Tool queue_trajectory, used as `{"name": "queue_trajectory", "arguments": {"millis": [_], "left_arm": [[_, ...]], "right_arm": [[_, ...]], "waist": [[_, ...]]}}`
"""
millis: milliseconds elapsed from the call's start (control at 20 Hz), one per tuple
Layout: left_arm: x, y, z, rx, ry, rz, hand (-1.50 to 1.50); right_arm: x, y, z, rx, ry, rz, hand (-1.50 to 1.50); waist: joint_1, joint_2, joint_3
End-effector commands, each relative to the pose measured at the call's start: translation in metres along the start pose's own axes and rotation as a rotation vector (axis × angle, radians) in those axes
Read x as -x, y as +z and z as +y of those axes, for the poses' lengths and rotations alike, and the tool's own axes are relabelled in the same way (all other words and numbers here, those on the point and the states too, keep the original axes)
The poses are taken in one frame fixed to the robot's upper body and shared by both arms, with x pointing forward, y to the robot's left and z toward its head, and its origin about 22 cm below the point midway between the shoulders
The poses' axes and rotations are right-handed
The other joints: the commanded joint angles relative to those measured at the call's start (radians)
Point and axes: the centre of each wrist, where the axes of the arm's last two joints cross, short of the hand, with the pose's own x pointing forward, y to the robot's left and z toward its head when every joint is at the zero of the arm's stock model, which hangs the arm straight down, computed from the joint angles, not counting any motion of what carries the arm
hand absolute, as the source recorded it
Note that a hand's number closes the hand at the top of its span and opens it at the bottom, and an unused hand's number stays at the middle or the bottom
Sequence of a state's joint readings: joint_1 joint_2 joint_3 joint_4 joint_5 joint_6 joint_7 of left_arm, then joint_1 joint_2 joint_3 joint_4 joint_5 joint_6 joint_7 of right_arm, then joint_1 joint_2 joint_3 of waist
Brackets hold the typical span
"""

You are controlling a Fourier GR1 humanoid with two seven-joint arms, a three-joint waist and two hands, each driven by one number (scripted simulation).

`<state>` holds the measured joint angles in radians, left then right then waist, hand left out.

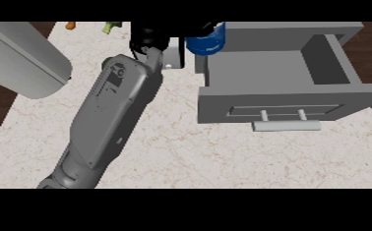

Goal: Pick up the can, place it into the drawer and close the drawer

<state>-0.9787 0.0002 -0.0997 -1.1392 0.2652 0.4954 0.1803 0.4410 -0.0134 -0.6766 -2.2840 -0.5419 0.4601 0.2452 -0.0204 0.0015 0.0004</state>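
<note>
A long grey forearm runs up from the counter's near edge to a black hand (156, 36) at the far edge, and by the view this looks to be the left one. Its fingers curl round a blue cylindrical can (207, 41), gripping it from the left side (only part of the can shows). The can hangs just beside the far left corner of the open grey box-shaped drawer (272, 68), whose front panel carries a pale bar handle (286, 125). The pale speckled counter (218, 161) bears the drawer.
</note>
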Motion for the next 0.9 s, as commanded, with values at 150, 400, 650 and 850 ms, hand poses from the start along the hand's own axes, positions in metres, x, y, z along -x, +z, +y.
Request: {"name": "queue_trajectory", "arguments": {"millis": [150,400,650,850], "left_arm": [[-0.009,-0.013,-0.046,0.000,-0.038,-0.011,1.50],[0.000,-0.019,-0.053,-0.004,-0.046,0.009,1.50],[-0.020,-0.031,-0.074,0.015,-0.057,0.027,1.50],[0.003,-0.030,-0.071,-0.009,-0.051,0.055,1.50]], "right_arm": [[0.004,-0.009,-0.001,0.000,-0.007,0.002,-1.50],[0.009,-0.010,0.008,-0.018,-0.004,0.016,-1.50],[-0.003,-0.019,-0.002,-0.023,-0.002,-0.012,-1.50],[-0.012,-0.016,0.004,-0.041,-0.003,-0.018,-1.50]], "waist": [[-0.020,0.003,0.000],[-0.018,0.004,0.000],[-0.018,0.004,0.001],[-0.040,0.008,0.001]]}}
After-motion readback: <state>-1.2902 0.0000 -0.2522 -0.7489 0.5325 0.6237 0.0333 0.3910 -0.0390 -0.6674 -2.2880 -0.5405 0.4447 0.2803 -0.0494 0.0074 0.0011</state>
